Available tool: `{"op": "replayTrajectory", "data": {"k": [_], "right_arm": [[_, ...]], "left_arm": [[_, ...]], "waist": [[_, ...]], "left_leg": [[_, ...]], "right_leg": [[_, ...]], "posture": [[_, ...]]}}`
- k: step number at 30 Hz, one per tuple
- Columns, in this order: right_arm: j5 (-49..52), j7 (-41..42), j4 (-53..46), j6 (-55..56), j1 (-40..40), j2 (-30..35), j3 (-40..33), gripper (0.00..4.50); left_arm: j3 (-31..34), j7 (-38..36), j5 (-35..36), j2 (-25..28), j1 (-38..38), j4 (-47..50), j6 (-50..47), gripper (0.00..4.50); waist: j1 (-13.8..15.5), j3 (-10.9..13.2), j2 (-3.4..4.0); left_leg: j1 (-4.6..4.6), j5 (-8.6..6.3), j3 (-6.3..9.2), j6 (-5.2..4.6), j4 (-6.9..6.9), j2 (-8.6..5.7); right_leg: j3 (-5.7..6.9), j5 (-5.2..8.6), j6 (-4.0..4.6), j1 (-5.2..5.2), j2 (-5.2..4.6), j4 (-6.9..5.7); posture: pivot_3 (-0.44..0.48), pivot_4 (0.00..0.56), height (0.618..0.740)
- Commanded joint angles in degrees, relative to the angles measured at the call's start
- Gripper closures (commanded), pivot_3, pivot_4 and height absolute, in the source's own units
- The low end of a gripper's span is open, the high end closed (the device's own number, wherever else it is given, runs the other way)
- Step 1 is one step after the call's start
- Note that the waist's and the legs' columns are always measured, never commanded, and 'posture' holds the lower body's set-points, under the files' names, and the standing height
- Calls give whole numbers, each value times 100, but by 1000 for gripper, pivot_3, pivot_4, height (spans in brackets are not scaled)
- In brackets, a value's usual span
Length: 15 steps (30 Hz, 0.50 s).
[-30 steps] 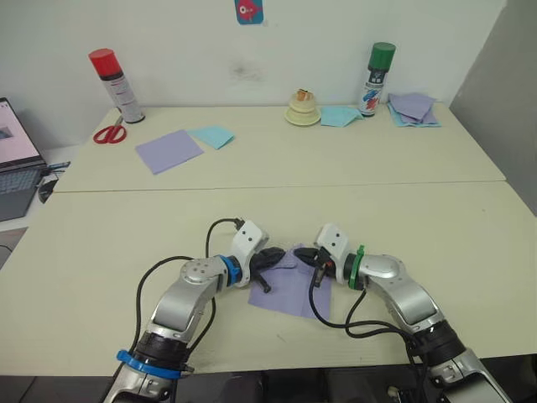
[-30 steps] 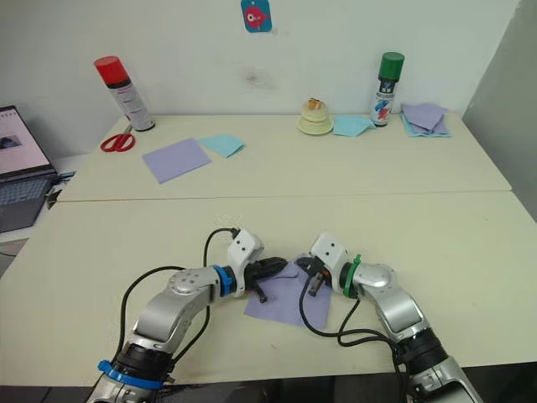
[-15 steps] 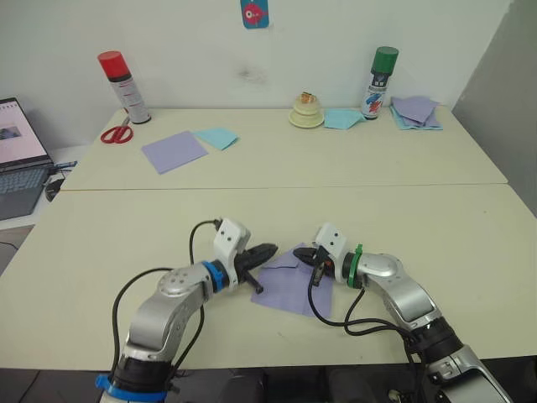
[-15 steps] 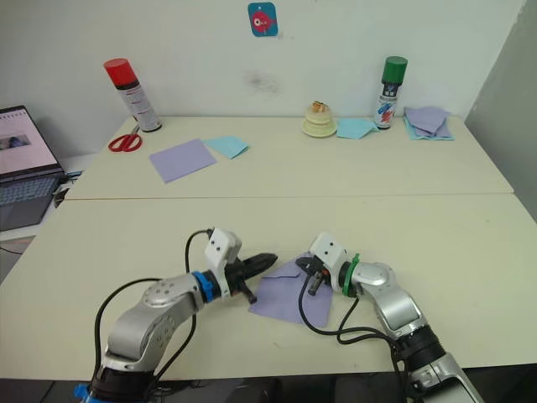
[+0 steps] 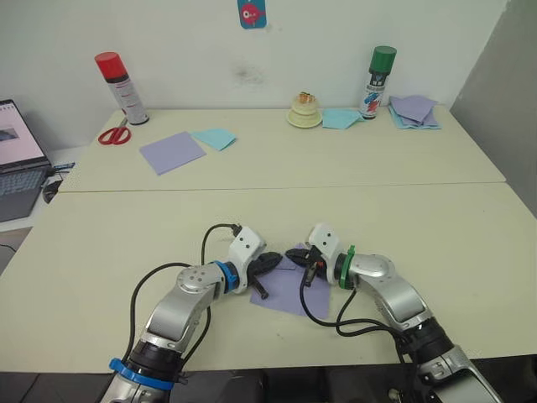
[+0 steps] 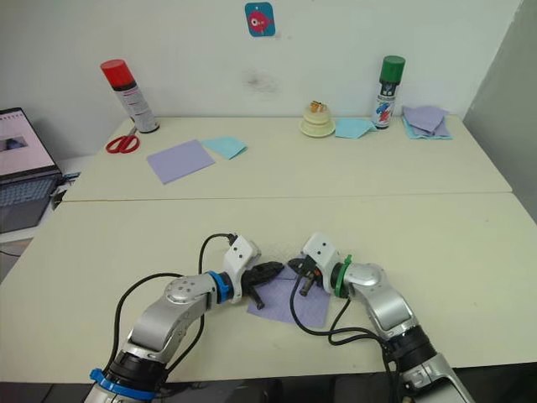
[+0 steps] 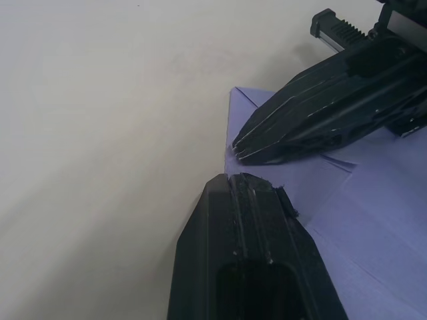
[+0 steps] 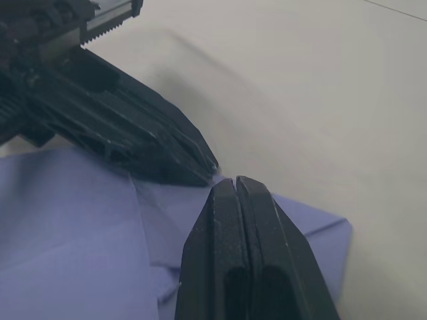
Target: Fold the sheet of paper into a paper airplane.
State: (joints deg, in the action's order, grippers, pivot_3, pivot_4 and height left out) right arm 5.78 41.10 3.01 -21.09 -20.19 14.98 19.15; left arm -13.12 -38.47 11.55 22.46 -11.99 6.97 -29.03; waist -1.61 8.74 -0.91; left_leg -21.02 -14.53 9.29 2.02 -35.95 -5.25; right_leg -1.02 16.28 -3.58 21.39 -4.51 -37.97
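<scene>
Lavender sheet of paper (image 5: 289, 290) lies flat on the near table (image 5: 436, 227), directly beneath and between both gripper tips. It carries creases, and a folded flap is layered at its far corner; it is not yet a finished plane by the look of it.

Key relation: the sheet's far corner sits right at the meeting point of the 2 grippers. From there the paper spreads toward the robot, so its bulk lies behind and under the fingertips, not ahead of them. I judge its long axis to run obliquely, from that far corner back toward the near right.

Left gripper (image 5: 270, 261) comes in from the left, fingers pressed together with no gap, tip resting on or just above the paper's left edge near the corner; contact cannot be told for certain. Right gripper (image 5: 299, 255) comes in from the right, fingers likewise together, tip over the folded flap at the same corner. Neither clamps the paper. The 2 tips are just beside each other, nearly touching, as the left wrist view shows.

Both arms are about equally near the corner; the right tip sits further onto the sheet.

Judgement: the next move, pressing or running a crease, depends on both tips staying over this corner flap while the sheet stays put.
</scene>
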Motion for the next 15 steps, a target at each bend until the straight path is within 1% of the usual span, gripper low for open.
{"op": "replayTrajectory", "data": {"k": [1, 4, 6, 11, 15], "right_arm": [[-98, -40, -162, -81, -34, 41, 37, 4500], [-432, -164, 71, 77, -32, 199, 131, 4500], [-582, -318, 212, 146, -48, 298, 48, 4500], [-779, -850, 595, 300, -200, 526, -387, 4500], [-434, -714, 247, 246, -109, 576, -658, 4500]], "left_arm": [[-162, -39, -114, 13, 111, -203, -44, 4481], [-181, -40, -133, 20, 119, -210, -19, 4481], [-188, -33, -143, 17, 133, -202, -23, 4481], [-258, 20, -216, -4, 137, -238, 6, 4481], [-327, -2, -228, -68, 77, -308, 38, 4481]], "waist": [[4, 0, 0], [6, 0, 0], [7, 0, 0], [12, -2, 0], [45, -2, 1]], "left_leg": [[0, 0, 0, 0, 0, 0], [0, 0, 2, 0, 0, -1], [2, 0, 2, 0, 0, -1], [11, 0, 2, 0, 0, -1], [10, 0, 1, -1, 0, -2]], "right_leg": [[0, 0, 0, 1, 0, 0], [2, 0, 0, 1, -1, 1], [3, 0, -1, 1, -1, 1], [3, 8, -14, 0, -1, 3], [4, 5, -9, -5, -4, 4]], "posture": [[0, 150, 740], [0, 150, 740], [0, 150, 740], [0, 150, 740], [0, 150, 740]]}}
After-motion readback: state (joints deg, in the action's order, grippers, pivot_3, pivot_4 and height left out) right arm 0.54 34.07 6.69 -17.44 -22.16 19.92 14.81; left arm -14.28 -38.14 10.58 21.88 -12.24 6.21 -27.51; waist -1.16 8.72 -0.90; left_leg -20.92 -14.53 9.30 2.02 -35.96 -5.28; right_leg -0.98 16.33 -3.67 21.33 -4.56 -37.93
